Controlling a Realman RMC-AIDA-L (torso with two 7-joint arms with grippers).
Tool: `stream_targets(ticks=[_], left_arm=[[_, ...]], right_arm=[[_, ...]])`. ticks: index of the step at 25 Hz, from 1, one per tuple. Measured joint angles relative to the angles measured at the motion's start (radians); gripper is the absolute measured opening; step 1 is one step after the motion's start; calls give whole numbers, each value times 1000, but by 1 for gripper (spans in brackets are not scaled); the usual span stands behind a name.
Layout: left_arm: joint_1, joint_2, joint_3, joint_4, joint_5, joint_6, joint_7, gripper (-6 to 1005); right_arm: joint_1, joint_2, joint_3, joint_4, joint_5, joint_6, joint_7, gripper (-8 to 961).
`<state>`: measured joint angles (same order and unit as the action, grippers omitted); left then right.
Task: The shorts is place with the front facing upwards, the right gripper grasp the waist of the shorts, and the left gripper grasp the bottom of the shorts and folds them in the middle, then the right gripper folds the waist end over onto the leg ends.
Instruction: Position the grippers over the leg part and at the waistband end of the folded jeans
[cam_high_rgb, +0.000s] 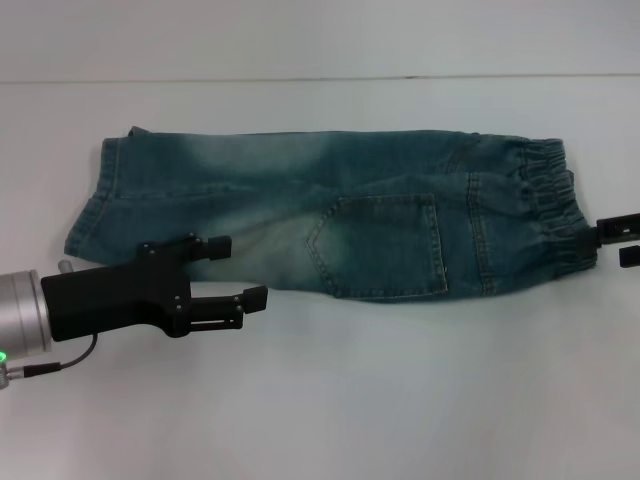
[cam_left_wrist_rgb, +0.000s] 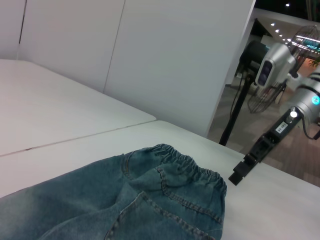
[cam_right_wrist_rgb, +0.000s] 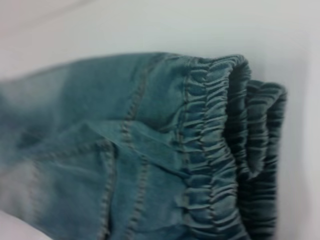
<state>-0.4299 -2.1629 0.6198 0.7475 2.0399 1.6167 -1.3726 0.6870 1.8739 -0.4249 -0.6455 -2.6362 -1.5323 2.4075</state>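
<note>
White counter (cam_high_rgb: 330, 400) carrying denim shorts (cam_high_rgb: 330, 215) already doubled lengthwise, elastic waist (cam_high_rgb: 545, 205) lying toward the robot's right and leg hems (cam_high_rgb: 95, 200) toward its left. Right gripper (cam_high_rgb: 612, 240) is hanging just off the waistband, jaws spread; left gripper (cam_high_rgb: 225, 275) is hovering by the shorts' near long edge, in from the leg end, jaws likewise spread and empty. Likely fault: pinching only the top waistband layer, letting the layers separate during the fold; nothing else is obstructing the path.
</note>
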Motion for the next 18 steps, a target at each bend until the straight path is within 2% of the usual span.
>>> stream_targets(ticks=[3,6,11,18], left_arm=[[-1,0,0,-1,-3,0,2,935],[-1,0,0,-1,-7,0,13,935],[-5,-2,0,-1,-19,6,16,935],[-13,-2,10,0,-42,28,14,936]], right_arm=[[-13,-22,16,51,49,9,26,916],[-11,-33,11,56,56,12,67,914],[3,-35,-4,61,52,10,110,912],[24,-37,-80,64,51,4,192,914]])
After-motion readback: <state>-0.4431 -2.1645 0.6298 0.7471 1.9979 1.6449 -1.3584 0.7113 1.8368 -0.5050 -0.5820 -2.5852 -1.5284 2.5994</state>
